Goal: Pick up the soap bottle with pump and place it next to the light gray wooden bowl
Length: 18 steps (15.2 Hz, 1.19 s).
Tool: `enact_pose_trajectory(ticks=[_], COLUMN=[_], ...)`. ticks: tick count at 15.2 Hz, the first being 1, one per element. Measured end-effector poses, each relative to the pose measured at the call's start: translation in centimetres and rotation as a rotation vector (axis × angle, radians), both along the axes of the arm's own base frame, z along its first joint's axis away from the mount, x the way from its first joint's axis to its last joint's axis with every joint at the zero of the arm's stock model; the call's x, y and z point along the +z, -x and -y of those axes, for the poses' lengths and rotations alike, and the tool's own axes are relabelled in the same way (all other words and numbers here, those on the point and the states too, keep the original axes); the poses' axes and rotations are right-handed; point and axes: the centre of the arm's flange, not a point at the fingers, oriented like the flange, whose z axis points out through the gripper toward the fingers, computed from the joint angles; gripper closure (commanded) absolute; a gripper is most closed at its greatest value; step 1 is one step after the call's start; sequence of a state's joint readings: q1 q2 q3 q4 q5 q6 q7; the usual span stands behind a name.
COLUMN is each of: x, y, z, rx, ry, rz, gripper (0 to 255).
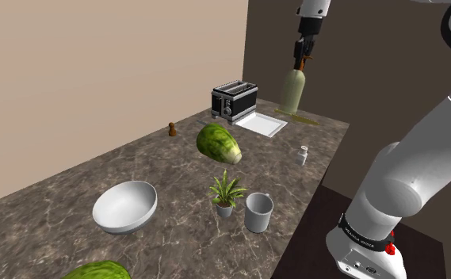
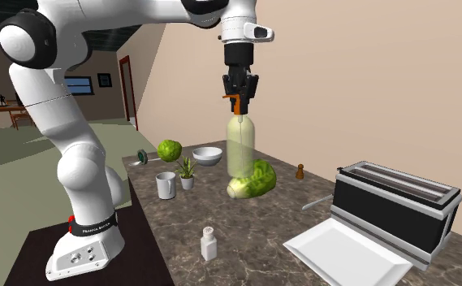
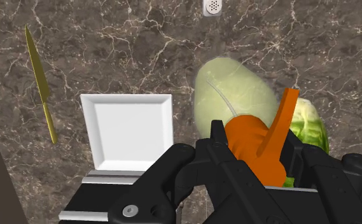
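Note:
The soap bottle [image 1: 293, 89] is pale green and see-through, with an orange pump. It hangs upright above the far end of the marble counter, with my gripper [image 1: 302, 57] shut on the pump from above. In the second exterior view the bottle [image 2: 239, 146] hangs below the gripper [image 2: 239, 96], in front of a lettuce. The wrist view looks down past the gripper [image 3: 252, 149] along the bottle [image 3: 227, 92]. The light grey bowl [image 1: 125, 208] sits far off at the counter's near end, and in the second exterior view the bowl [image 2: 207, 155] lies beyond the bottle.
Around the bottle stand a black toaster [image 1: 234, 99], a white square plate [image 1: 261, 123], a lettuce [image 1: 218, 143] and a salt shaker [image 1: 302, 155]. A gold knife [image 3: 41, 83] lies beside the plate. Near the bowl are a potted plant [image 1: 227, 193], a grey cup [image 1: 258, 212] and a second lettuce [image 1: 97, 271].

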State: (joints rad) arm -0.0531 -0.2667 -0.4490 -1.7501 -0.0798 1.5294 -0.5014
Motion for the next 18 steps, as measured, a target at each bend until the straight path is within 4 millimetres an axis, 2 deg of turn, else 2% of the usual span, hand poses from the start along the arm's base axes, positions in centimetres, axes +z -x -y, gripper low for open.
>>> enact_pose_trajectory(ticks=[11,16,18], x=[5.7,6.0,6.0], y=[0.0,-0.7,-0.8], z=[0.1,-5.0,-7.9], rx=[0.0,0.001,0.003], ry=[0.0,-0.001,0.0], rz=[0.0,0.0,0.0], gripper=[255,255,255])
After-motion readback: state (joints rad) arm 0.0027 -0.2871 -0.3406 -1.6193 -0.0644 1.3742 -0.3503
